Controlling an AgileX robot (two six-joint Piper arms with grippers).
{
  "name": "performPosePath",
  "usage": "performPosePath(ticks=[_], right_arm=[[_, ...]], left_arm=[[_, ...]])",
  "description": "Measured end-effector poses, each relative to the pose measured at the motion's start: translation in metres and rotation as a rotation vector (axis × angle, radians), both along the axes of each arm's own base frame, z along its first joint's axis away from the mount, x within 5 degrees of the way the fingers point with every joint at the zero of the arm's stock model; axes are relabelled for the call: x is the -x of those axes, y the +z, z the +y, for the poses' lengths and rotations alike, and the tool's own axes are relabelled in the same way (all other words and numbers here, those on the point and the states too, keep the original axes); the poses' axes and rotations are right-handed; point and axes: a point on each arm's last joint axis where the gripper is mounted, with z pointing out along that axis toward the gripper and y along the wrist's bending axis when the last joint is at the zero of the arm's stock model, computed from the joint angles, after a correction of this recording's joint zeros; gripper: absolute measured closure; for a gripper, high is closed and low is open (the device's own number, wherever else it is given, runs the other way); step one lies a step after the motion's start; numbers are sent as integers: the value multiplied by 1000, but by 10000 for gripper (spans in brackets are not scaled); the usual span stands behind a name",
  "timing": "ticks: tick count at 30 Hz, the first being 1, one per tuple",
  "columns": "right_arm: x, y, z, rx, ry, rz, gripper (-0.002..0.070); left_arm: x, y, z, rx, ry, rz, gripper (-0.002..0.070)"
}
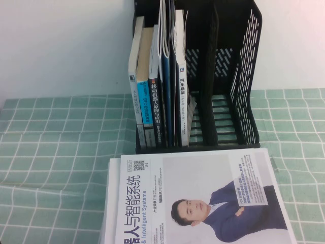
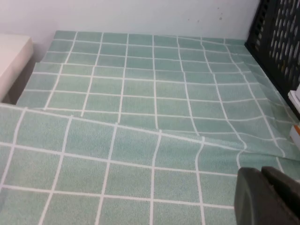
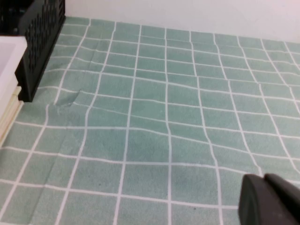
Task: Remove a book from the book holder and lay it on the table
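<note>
Starting at the jaws: neither arm shows in the high view. The right gripper (image 3: 272, 199) appears only as a dark tip at the lower right corner of its wrist frame, jaws pressed together, holding nothing, hovering over bare mint-green cloth. The left gripper (image 2: 267, 194) shows likewise at the lower right of its own wrist frame; its jaws are closed too.

Outward from there: the right wrist frame has the book holder (image 3: 40, 42) at its upper left, well apart from the jaws; the left wrist frame has the same rack at its upper right, also well apart. Neither view settles which arm is nearer.

High view: the black book holder (image 1: 249, 76) stands at top centre on the tabletop (image 1: 51, 152). The book (image 1: 181, 76), white spine with black characters, stands upright in the rack, rightmost of the row of books, long axis vertical, spine facing the camera. Blue-spined books (image 1: 155, 101) stand just beside it on the frame's left; empty slots lie to its right. A white magazine (image 1: 198, 198) with a man in a blue suit lies flat in front of the rack, at bottom centre.

Judgement: task not begun. The open side of the book is the frame's right, so the right arm looks the better placed, reaching over the magazine toward the spine.
</note>
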Motion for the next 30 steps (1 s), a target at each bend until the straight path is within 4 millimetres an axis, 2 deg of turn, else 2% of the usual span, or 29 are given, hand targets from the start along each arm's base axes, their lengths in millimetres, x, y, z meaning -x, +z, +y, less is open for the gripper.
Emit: performPosePath(ticks=[3, 15, 24, 30], right_arm=[[0, 0, 0, 0, 0, 0, 678], [-2, 7, 0, 6, 0, -78, 678], [-5, 36, 0, 26, -2, -398, 678], [-3, 53, -1, -13, -7, -599, 678]], left_arm=[[0, 1, 0, 1, 1, -17, 676], [-4, 23, 1, 14, 12, -263, 676], [-4, 30, 1, -42, 10, -354, 676], [1, 54, 1, 70, 12, -619, 676]])
